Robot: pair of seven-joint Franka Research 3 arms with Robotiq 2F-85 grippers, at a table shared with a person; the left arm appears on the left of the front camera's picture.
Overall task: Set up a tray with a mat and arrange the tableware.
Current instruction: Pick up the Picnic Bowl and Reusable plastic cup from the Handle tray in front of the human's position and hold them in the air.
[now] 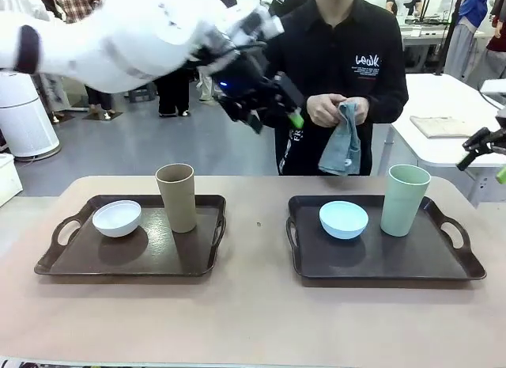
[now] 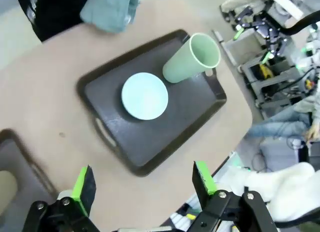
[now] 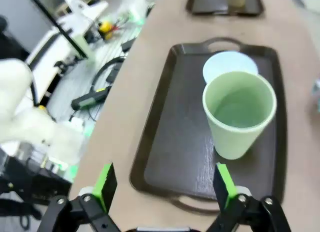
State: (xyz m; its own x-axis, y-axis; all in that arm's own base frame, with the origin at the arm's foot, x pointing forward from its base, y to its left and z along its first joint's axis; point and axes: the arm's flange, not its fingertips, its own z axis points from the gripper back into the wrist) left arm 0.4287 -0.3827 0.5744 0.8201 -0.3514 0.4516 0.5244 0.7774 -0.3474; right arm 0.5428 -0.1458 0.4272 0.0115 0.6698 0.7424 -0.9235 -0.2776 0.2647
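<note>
Left gripper (image 1: 275, 121) high above the far edge of the tabletop (image 1: 253, 312), just in front of the person, jaws spread wide with nothing between the green pads. Right gripper (image 1: 489, 164) at the right margin, out past the tabletop's corner, equally wide and empty

Across the far side, person's hands (image 1: 328, 108) around a grey-blue cloth (image 1: 341, 142) hanging in soft folds. White bulk of the left arm across the upper left of the front view, masking part of the room

Below, two trays side by side and apart, a small dark speck (image 1: 258, 223) on the bare surface between them. On the left tray (image 1: 126, 257): white bowl (image 1: 117, 218) toward its left, tan-brown cup (image 1: 177, 197) upright just beside it. On the right tray (image 1: 379, 261): light blue bowl (image 1: 343, 219), pale green cup (image 1: 405, 199) upright close at its right

Tabletop smooth, beige, rounded at the corners. Grey floor behind, white tables, a white cylindrical unit (image 1: 24, 115) at the left

Trays dark brown, matt, rectangular with raised rims and cut-out handles. Bowls shallow and round; cups tall, handleless, tapering to the base
</note>
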